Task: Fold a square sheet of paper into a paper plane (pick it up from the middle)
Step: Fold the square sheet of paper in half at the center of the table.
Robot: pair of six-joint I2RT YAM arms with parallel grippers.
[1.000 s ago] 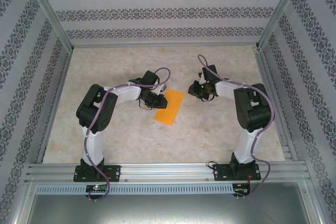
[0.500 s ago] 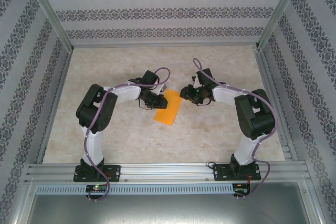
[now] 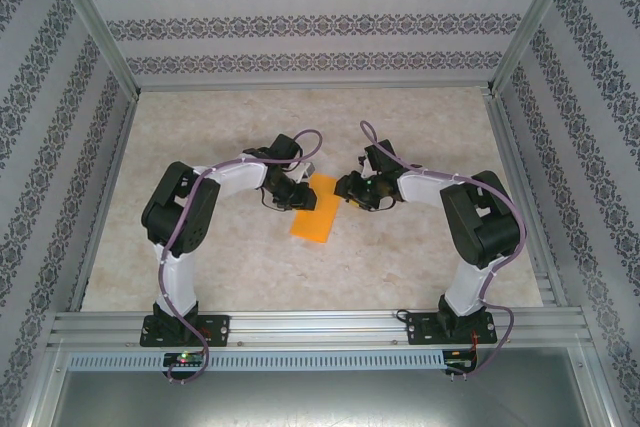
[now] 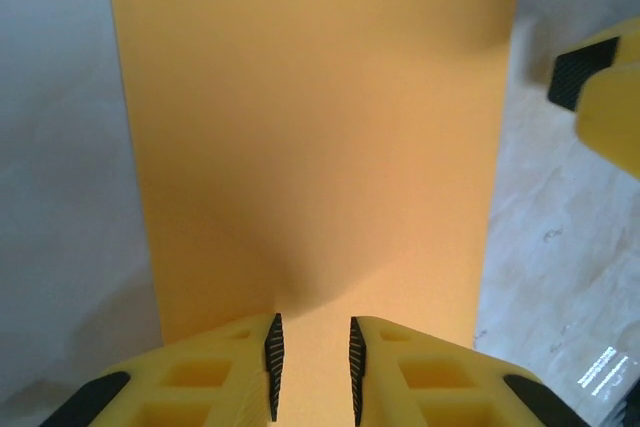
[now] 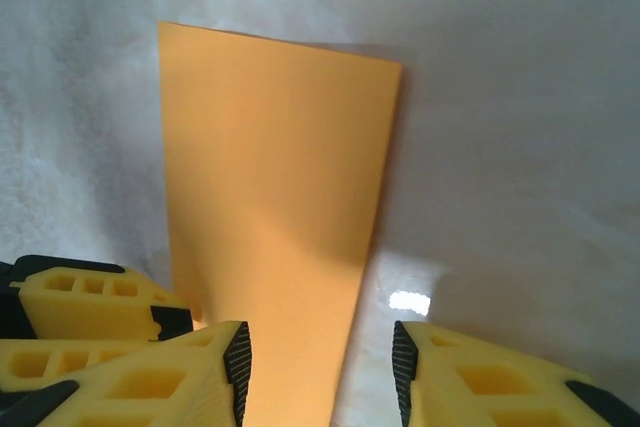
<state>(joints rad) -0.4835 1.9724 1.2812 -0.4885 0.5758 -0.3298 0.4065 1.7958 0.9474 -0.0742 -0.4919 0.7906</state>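
L arm (image 3: 205,192) & R arm (image 3: 455,192) both bent at elbow, forearms angled inward, wrists low, tips near each other but apart. L gripper (image 4: 311,357): jaws parted by a narrow slit. R gripper (image 5: 320,367): jaws clearly wider apart.

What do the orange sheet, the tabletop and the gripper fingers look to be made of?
Orange sheet: probably thin matte paper; flat, crisp edges, no gloss.
Tabletop: pale marbled surface, perhaps laminate or stone-look; a glare spot suggests slight sheen.
Gripper fingers: yellow plastic with hollow cells and black ribbed pads.
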